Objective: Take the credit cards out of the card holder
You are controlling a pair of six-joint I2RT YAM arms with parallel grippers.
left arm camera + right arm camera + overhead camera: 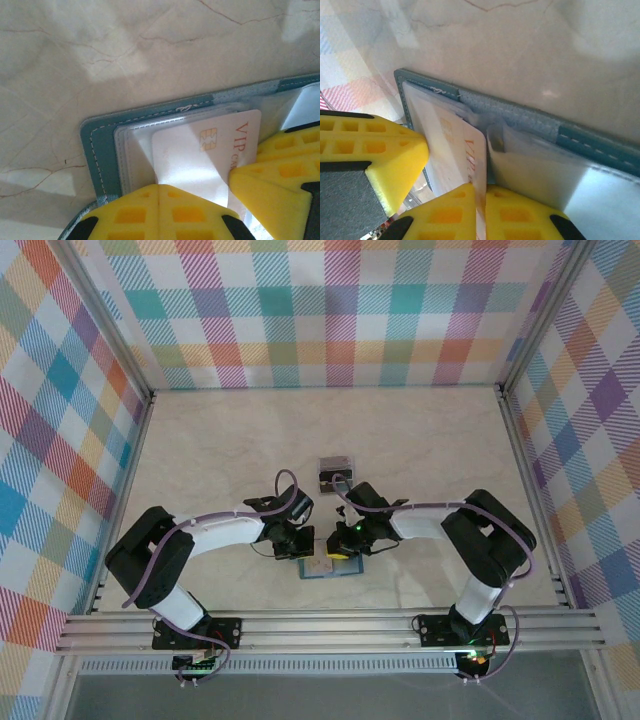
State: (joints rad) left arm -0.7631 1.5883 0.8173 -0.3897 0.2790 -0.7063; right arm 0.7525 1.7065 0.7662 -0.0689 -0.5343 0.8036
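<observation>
As R gripper (480, 194) pinches card (195, 160), holder (94, 150) open

Bare tabletop (100, 55) beyond both jaws, card holder (95, 145) beneath, right gripper (479, 192) pinching credit card (200, 150), left gripper (158, 189) close beside its jaws.

The bench (250, 430) is a pale, marble-patterned slab with thin brown veins running across it and soft patches of reflected light. The card holder (318, 571) lies on it, opened out flat near the middle of the near edge. Its teal border with white stitching rests against the surface and its clear sleeves face up. Farther back, near the bench's centre, lies a small grey rectangular thing (334, 471), too small to identify.
</observation>
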